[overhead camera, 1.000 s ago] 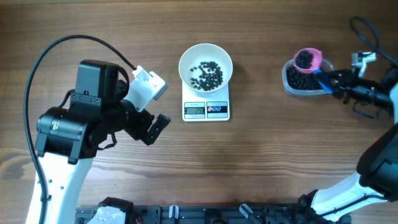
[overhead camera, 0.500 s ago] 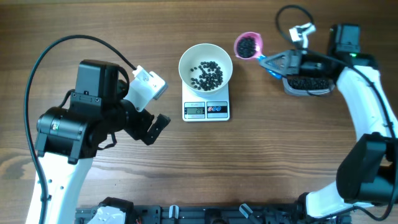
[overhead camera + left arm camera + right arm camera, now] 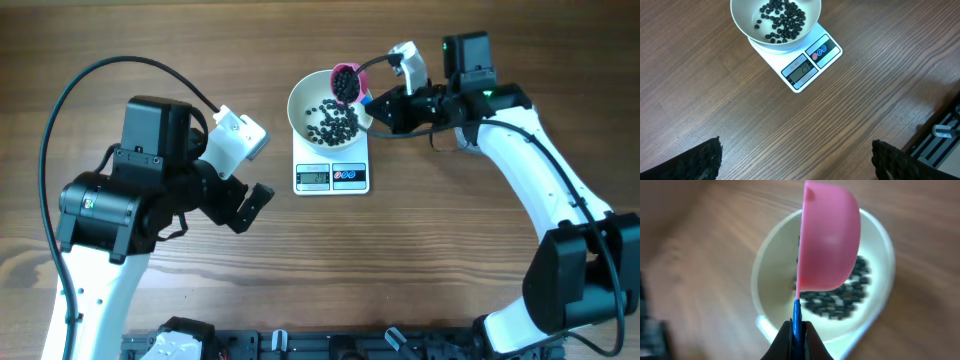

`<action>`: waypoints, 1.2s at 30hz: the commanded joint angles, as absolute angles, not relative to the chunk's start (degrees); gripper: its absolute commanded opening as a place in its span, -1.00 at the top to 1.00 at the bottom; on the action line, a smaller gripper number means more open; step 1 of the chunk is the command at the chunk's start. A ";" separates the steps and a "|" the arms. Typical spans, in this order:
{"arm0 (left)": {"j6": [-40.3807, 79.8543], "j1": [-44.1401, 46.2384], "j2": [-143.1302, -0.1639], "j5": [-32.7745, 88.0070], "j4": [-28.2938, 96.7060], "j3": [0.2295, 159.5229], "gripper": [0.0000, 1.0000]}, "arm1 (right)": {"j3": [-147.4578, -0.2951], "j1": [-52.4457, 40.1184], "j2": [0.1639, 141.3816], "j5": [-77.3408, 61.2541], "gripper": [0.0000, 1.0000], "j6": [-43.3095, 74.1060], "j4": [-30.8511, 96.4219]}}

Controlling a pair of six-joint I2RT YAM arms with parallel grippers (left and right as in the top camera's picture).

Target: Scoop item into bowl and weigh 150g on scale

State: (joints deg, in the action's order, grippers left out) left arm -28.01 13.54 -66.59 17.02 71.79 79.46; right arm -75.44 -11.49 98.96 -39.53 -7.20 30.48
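Pinching the blue handle of the scoop (image 3: 830, 245), your right gripper (image 3: 796, 330) holds it tilted over the bowl (image 3: 300, 95). That bowl sits on the scale (image 3: 331, 177) with beads (image 3: 335, 120) inside. Your left gripper (image 3: 795, 162) hangs spread wide and empty, well apart from the scale.

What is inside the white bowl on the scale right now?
Small black pieces lie loose on the floor of the bowl, white showing between them. The pink scoop, tipped above the rim, hides whatever lies beneath it.
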 commanded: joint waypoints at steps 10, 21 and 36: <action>-27.66 13.61 -66.92 17.10 71.61 80.49 -1.00 | -75.40 -16.49 97.82 -20.29 0.91 -28.75 29.65; -27.66 13.61 -66.92 17.08 71.59 80.49 -1.00 | -75.40 -18.70 97.82 -14.39 0.91 -35.22 28.71; -27.66 13.61 -66.92 17.10 71.59 80.49 -1.00 | -75.42 -20.08 97.91 -10.46 0.92 -37.12 28.53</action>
